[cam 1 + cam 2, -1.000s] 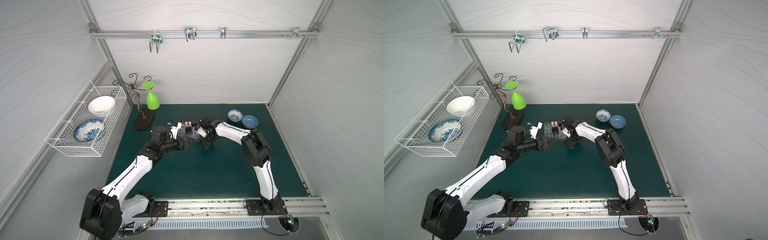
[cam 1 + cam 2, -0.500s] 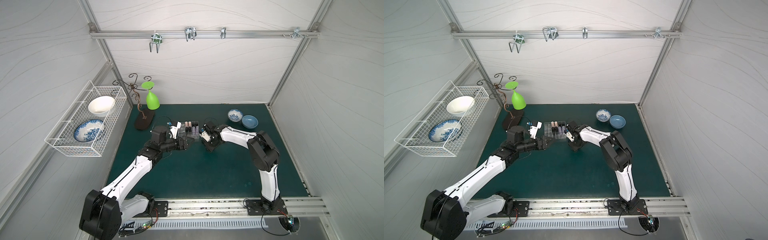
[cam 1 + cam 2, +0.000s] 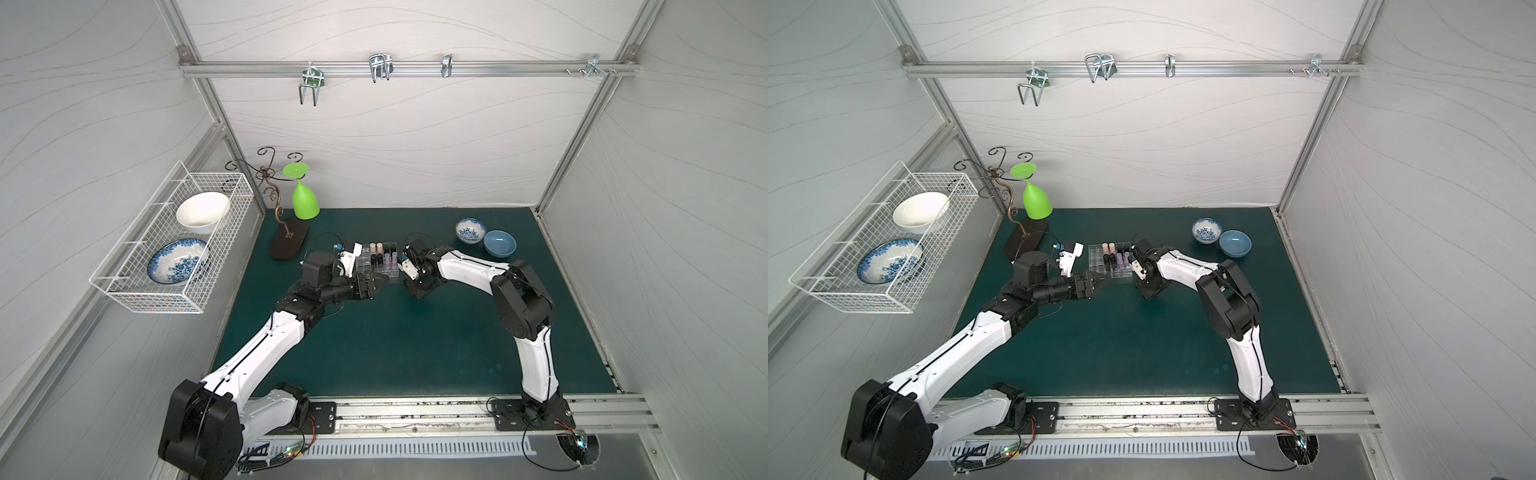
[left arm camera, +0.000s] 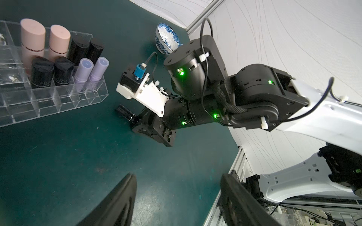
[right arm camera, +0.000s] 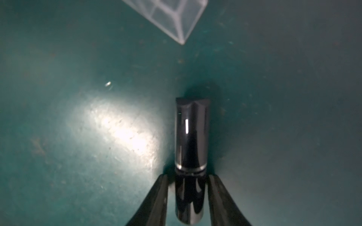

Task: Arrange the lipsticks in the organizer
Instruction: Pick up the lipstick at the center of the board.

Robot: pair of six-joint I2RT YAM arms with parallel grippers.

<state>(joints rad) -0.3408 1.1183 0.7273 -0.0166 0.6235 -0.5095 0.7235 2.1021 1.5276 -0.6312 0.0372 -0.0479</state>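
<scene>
Right gripper [image 5: 188,176]: low on the green mat [image 5: 78,58], set narrow on both flanks of the black lipstick [image 5: 191,137], right at its sides; cannot tell whether pinching or just short of it. Left gripper [image 4: 176,195]: spread wide, empty, hovering near the organizer [image 4: 49,105].

Make the squeeze firm and square before lifting: glossy round tube, likely to squirt forward out of a half grip. Placed on the lower section, behind the silver band [image 5: 191,167], so expect the long free end to droop; lift straight and slowly. Then tip upright, notched end up like the black ones in the cells, and lower into a free cell, clear of the eight lipsticks [image 4: 63,68] standing there.

Lies flat on the mat, just beside the organizer's near corner, apart from it. Long axis in line with the fingers, running straight out ahead; notched end pointing away from the gripper, roughly toward that corner.
</scene>
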